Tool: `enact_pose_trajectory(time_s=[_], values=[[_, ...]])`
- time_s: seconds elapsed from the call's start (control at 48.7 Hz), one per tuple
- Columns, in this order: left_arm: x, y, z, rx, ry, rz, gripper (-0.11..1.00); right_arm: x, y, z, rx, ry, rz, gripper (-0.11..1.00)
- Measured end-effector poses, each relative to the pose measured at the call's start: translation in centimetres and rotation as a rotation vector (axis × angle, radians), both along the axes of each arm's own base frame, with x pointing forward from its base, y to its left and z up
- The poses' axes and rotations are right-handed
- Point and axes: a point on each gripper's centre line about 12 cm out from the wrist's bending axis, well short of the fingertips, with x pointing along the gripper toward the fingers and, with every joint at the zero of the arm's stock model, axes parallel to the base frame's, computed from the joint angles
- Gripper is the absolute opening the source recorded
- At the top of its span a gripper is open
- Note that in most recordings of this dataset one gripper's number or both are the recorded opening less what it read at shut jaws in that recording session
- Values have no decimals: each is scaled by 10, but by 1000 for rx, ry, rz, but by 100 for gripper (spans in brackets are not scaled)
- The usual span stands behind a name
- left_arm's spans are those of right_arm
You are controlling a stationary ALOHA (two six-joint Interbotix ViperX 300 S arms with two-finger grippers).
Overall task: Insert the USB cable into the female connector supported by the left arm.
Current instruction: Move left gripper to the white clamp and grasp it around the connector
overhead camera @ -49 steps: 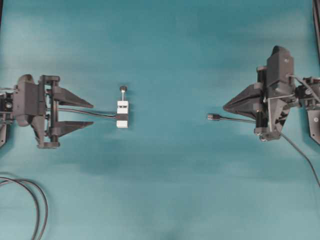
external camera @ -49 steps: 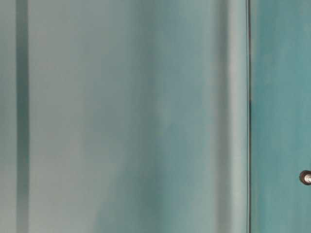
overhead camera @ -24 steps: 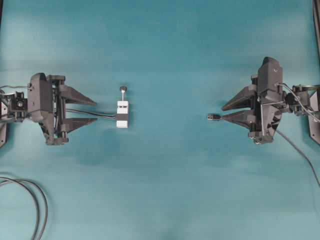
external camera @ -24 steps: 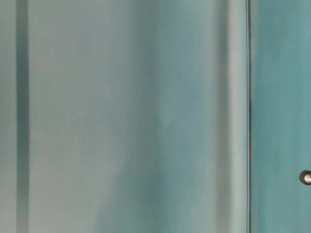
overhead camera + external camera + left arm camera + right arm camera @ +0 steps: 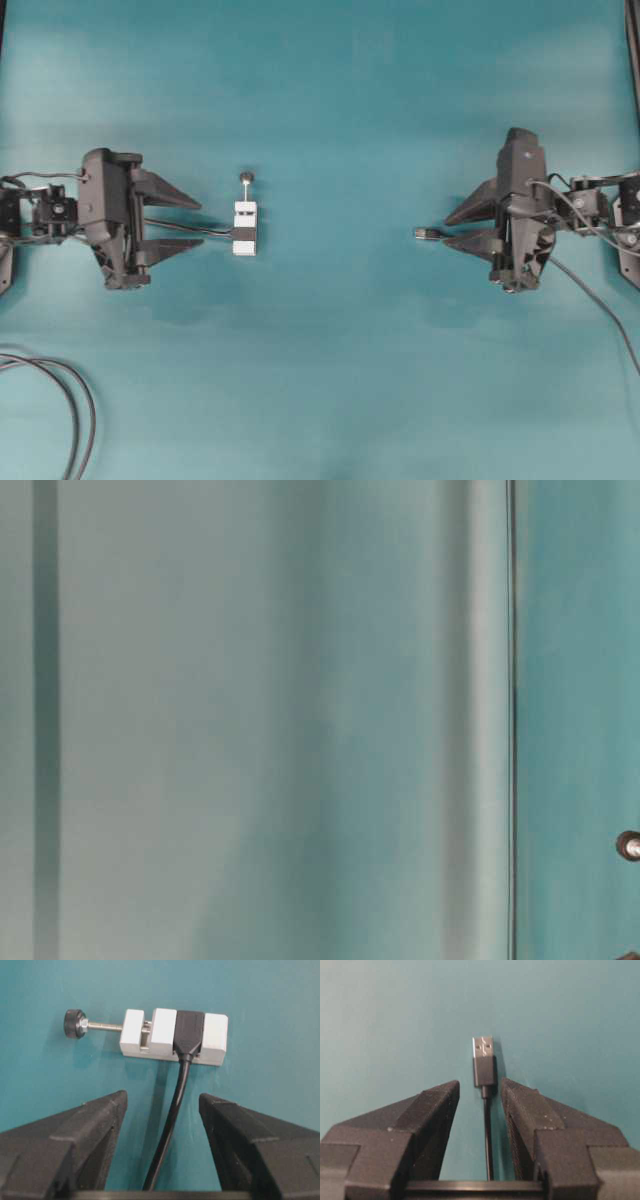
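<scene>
Here's the female connector (image 5: 245, 228), a white block with a black band, lying on the teal counter (image 5: 330, 100) left of centre, its thin rod with the black knob (image 5: 245, 178) pointing toward the far edge in the overhead view. Its dark cable tail (image 5: 172, 1115) runs back from the block and passes between the fingers of the left hand (image 5: 200, 224). That hand sits just left of the connector, fingers spread wide apart, tips short of the block and touching nothing (the wrist view shows clear teal between each finger (image 5: 90, 1125) and the tail).

Over to the other side, well to the right of the connector: the USB cable (image 5: 487, 1130) lies flat on the counter, its silvery plug (image 5: 424, 233) aimed leftward at the connector, with a broad stretch of bare counter between the two. The right hand (image 5: 450, 231) straddles the cable just behind the plug. Its fingers (image 5: 525, 1105) stand apart, one on either side of the thin lead, with a slim gap showing on both sides, so nothing is clamped. The plug's metal tip pokes out just beyond the fingertips.

Near the counter's front-left corner, far below the connector in the overhead view, a pair of looped dark cables (image 5: 75, 400) curves off the edge. The table-level view is a blur of pale teal and tells nothing about either hand.
</scene>
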Motion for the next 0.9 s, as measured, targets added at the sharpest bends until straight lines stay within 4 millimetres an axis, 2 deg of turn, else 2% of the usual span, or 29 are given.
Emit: enact_pose_trajectory(time_s=[0.185,0.431,0.698,0.904], values=[[2,0,-2,-1,6,1,75,2,0,-7,1,14,0,47],[3,0,-2,-1,3,1,75,5,-2,-6,0,3,-9,58],[5,0,0,2,-4,-1,75,8,-4,-5,0,-5,-15,58],[5,0,0,0,-5,0,75,11,-5,-14,1,26,-16,58]])
